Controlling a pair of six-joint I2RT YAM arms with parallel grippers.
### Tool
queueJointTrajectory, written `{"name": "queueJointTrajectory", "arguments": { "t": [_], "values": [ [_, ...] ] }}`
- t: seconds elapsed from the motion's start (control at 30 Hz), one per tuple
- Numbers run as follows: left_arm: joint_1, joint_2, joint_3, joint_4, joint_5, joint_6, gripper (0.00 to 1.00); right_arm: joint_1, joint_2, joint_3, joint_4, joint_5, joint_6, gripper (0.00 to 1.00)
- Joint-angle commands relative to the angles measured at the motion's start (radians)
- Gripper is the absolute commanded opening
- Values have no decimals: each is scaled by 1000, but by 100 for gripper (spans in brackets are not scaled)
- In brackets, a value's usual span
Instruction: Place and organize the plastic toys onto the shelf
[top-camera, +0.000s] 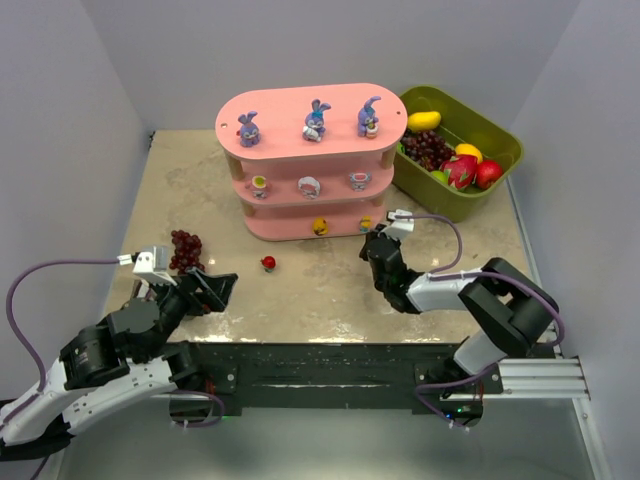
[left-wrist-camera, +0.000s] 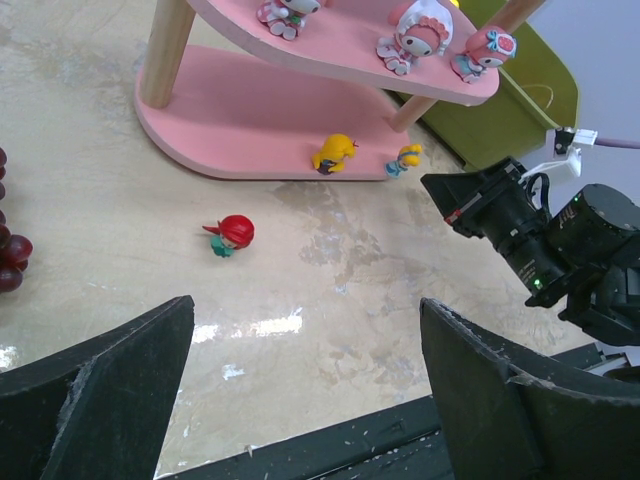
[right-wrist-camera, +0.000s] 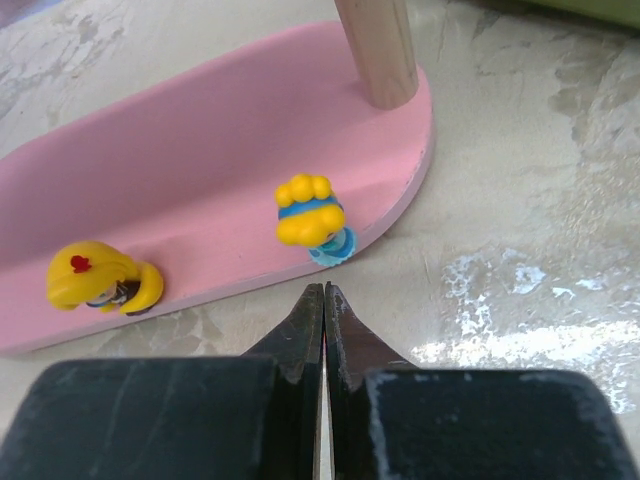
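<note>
The right pincer (right-wrist-camera: 323, 300) was pressed fully shut, gripping nothing, its tips low over the bench (right-wrist-camera: 520, 200) and just short of the bottom board of the shelf (right-wrist-camera: 200, 140). Just beyond the tips and slightly to their left, a small figurine with yellow hair and a blue base (right-wrist-camera: 312, 215) sat at the very edge of that board. Farther left, a second yellow figurine (right-wrist-camera: 100, 278) lay on the same board, and a wooden post (right-wrist-camera: 378, 50) rose beyond the tips, a little to their right. An olive-green bin (top-camera: 468, 205) of fake fruit stood farther off to this pincer's right. The left pincer (left-wrist-camera: 307, 310) stood wide open and empty above the bench, well apart from the shelf. Ahead of it, slightly left of the middle of its gap, a red toy (left-wrist-camera: 232, 232) lay on the bench, short of the shelf. A dark grape bunch (left-wrist-camera: 10, 250) lay off to its left. Beyond the red toy, three pink-and-white figurines (left-wrist-camera: 410, 35) stood on the middle board, and in the overhead view three purple-blue bunnies (top-camera: 316, 120) stood in a row on the top board.
</note>
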Motion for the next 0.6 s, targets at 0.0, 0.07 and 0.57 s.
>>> {"name": "queueJointTrajectory", "arguments": {
  "t": [0.0, 0.07, 0.57],
  "values": [
    [-1, -10, 1, 22, -12, -5, 98, -20, 37, 22, 53, -25, 69, 0],
    [-1, -12, 1, 22, -14, -5, 98, -34, 52, 31, 59, -45, 71, 0],
    [-1, -4, 3, 21, -20, -7, 98, -79, 117, 74, 90, -85, 23, 0]
  ]
}}
